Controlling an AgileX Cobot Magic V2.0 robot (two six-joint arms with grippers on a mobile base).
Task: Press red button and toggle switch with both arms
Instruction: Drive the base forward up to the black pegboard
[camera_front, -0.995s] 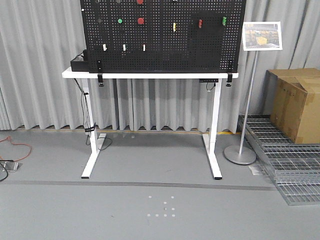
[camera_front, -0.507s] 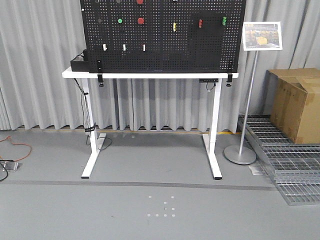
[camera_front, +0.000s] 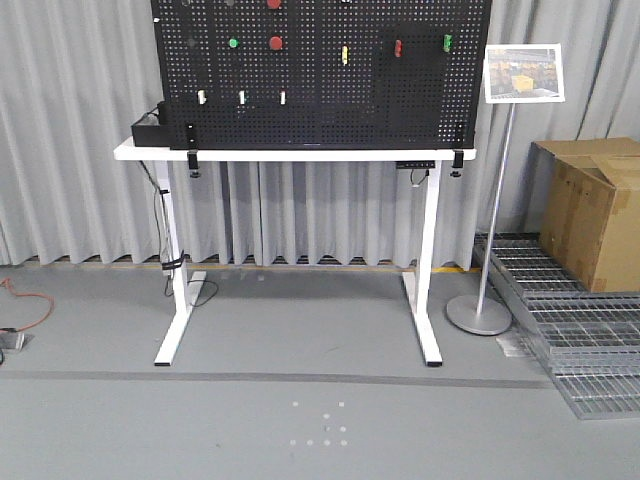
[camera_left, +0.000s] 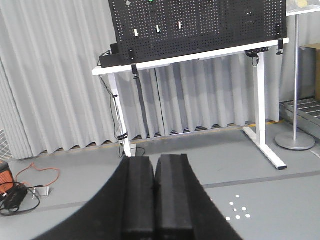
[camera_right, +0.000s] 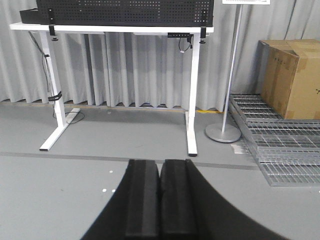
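Note:
A black pegboard (camera_front: 320, 80) stands on a white table (camera_front: 290, 154) across the room. It carries a red button (camera_front: 276, 43), a green button (camera_front: 233, 43), a red switch (camera_front: 398, 47), a yellow one (camera_front: 345, 53), a green one (camera_front: 447, 42) and white toggles (camera_front: 241, 97). The pegboard also shows in the left wrist view (camera_left: 200, 22). My left gripper (camera_left: 155, 162) is shut and empty, far from the board, above the floor. My right gripper (camera_right: 160, 165) is shut and empty, low over the floor. The arms do not show in the front view.
A sign on a metal stand (camera_front: 482, 310) is right of the table. A cardboard box (camera_front: 595, 210) sits on metal grates (camera_front: 570, 320) at the right. Cables and an orange cord (camera_left: 35, 177) lie on the floor at the left. Grey curtains hang behind.
The front view has shifted: the table and pegboard now sit a little lower-left and look slightly larger, so the base has moved a bit nearer.

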